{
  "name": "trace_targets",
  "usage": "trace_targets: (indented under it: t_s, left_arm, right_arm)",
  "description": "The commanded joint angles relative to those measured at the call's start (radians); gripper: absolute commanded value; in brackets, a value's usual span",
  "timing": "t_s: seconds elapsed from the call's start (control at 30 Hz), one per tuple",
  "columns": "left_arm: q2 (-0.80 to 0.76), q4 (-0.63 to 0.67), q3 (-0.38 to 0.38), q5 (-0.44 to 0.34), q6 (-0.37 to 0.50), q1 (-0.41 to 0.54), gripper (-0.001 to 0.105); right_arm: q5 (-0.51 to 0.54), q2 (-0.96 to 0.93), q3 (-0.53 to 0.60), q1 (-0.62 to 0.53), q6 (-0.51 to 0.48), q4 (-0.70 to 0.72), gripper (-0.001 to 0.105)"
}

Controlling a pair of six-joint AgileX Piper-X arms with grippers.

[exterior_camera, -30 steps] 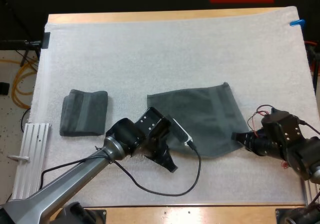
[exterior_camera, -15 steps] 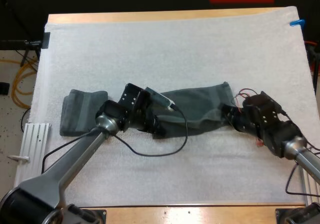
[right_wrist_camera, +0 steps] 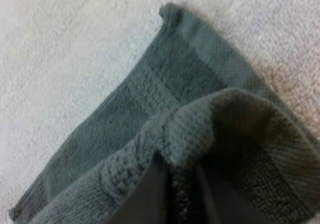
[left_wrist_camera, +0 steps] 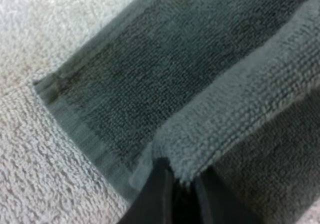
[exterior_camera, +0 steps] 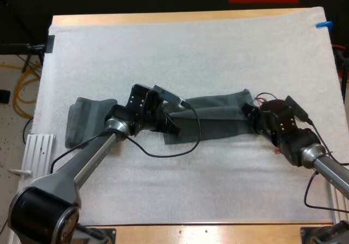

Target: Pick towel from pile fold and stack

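A dark grey-green towel (exterior_camera: 212, 118) lies on the white mat's middle, its near edge lifted and folded over toward the far edge. My left gripper (exterior_camera: 170, 125) is shut on the towel's near-left corner (left_wrist_camera: 175, 154); its fingers (left_wrist_camera: 155, 194) pinch the fold over the flat lower layer. My right gripper (exterior_camera: 248, 114) is shut on the towel's near-right corner (right_wrist_camera: 195, 139), held just above the far-right corner (right_wrist_camera: 172, 13). A folded towel (exterior_camera: 90, 121) lies to the left, close behind my left arm.
The white mat (exterior_camera: 191, 53) covers the wooden table. A metal rail (exterior_camera: 30, 167) sits off the mat's left edge. Bare mat lies in front of and behind the towel.
Both grippers have carried the towel's near edge away from the front of the table toward its far edge, so the towel now shows as a narrow doubled strip.
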Motion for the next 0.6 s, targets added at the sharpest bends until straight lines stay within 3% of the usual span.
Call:
trace_targets:
  t_s: [0.0, 0.13, 0.2, 0.3, 0.43, 0.57]
  left_arm:
    - [0.003, -0.003, 0.000, 0.000, 0.001, -0.001, 0.000]
    - [0.011, 0.020, 0.000, -0.047, 0.001, -0.001, 0.000]
    - [0.011, 0.036, 0.000, -0.085, 0.001, -0.001, 0.000]
    - [0.011, 0.036, 0.000, -0.103, 0.009, -0.001, 0.000]
    - [0.011, 0.036, 0.000, -0.103, 0.009, -0.001, 0.006]
    - [0.011, 0.021, 0.000, -0.103, 0.042, -0.001, 0.025]
  right_arm:
    - [0.000, 0.008, -0.002, -0.008, 0.001, -0.007, 0.001]
    - [-0.053, 0.037, -0.002, -0.030, 0.001, -0.010, 0.019]
    - [-0.086, 0.058, -0.002, -0.051, 0.001, -0.026, 0.035]
    - [-0.139, 0.079, -0.002, -0.074, 0.001, -0.071, 0.051]
    - [-0.193, 0.088, -0.002, -0.098, 0.001, -0.160, 0.057]
    - [-0.214, 0.088, -0.002, -0.109, -0.005, -0.260, 0.057]
